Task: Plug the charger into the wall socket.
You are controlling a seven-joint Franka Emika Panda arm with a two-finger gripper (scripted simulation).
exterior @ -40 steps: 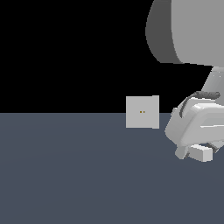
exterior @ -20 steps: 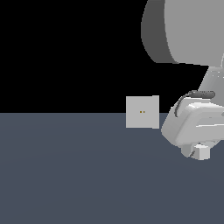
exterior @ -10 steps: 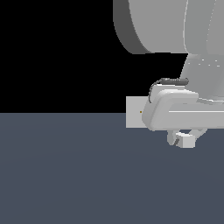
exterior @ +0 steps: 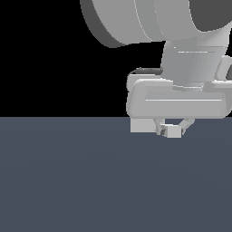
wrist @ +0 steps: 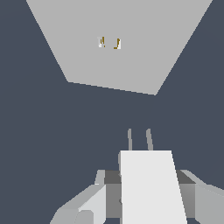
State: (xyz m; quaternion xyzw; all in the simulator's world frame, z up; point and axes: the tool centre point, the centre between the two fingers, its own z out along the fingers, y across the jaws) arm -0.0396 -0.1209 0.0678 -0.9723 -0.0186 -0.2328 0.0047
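Note:
My gripper (exterior: 173, 130) is shut on the charger (exterior: 173, 131), a small light-grey block held just above the dark floor. In the wrist view the charger (wrist: 151, 188) fills the space between my fingers (wrist: 85, 205), and its two thin prongs (wrist: 139, 139) point toward the wall socket (wrist: 127, 61). That socket is a flat light-grey plate with two small orange holes (wrist: 109, 43), a short gap ahead of the prongs. In the exterior view my hand covers most of the wall socket (exterior: 140, 125); only its lower edge shows.
The dark grey floor (exterior: 90, 181) spreads under everything. My large arm links (exterior: 149, 22) fill the upper part of the exterior view, toward that view's right.
My arm has swung toward the exterior view's left, carrying the charger with it. The hand now stands in front of the socket plate and hides most of it.

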